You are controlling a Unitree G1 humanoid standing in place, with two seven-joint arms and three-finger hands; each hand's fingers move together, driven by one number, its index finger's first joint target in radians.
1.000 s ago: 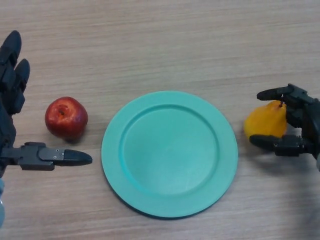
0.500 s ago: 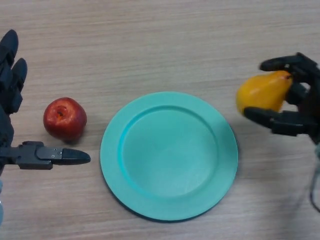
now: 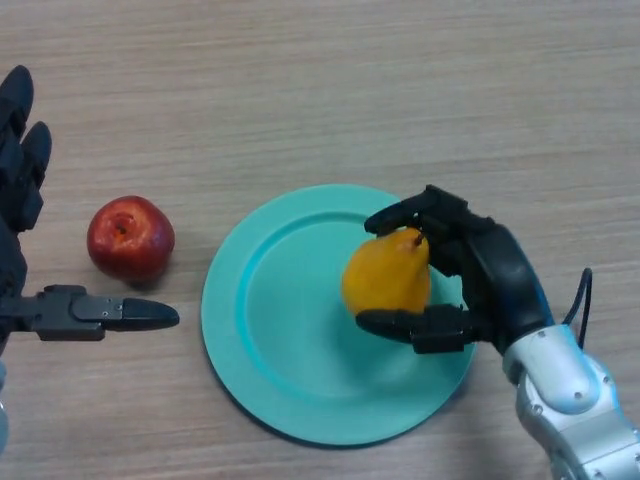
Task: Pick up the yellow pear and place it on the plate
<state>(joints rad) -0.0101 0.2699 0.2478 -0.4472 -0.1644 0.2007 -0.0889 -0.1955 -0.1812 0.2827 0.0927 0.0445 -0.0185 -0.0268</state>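
**Right hand holds the pear over the plate, ready to set it down**

Right hand, entering from the lower right of the frame, has its fingers and thumb curled round the pear, with one finger arched over the stem end and the thumb tucked beneath the fat end. The pear sits right of centre in the frame, over the right half of the plate. Whether it already touches the plate or hangs just above it cannot be told from this view.

By my reading, the carrying is done and the placing step is in hand. The next move calls for lowering the fruit onto the flat middle of the plate, then spreading the fingers and drawing the hand off to the right without nudging the pear. Being rounded, the pear will likely roll a little once freed, so a gentle release away from the sloped rim seems wise.

The pear is smooth-skinned, deep yellow shading to orange, with a short dark stem. The plate is round, teal, with a broad shallow rim and a matte, plastic-looking finish. Left of it lies a glossy red apple, apart from the plate. At the left edge of the frame the left hand rests idle, fingers straight and thumb pointing toward the plate. Everything stands on a pale table with fine wood grain.
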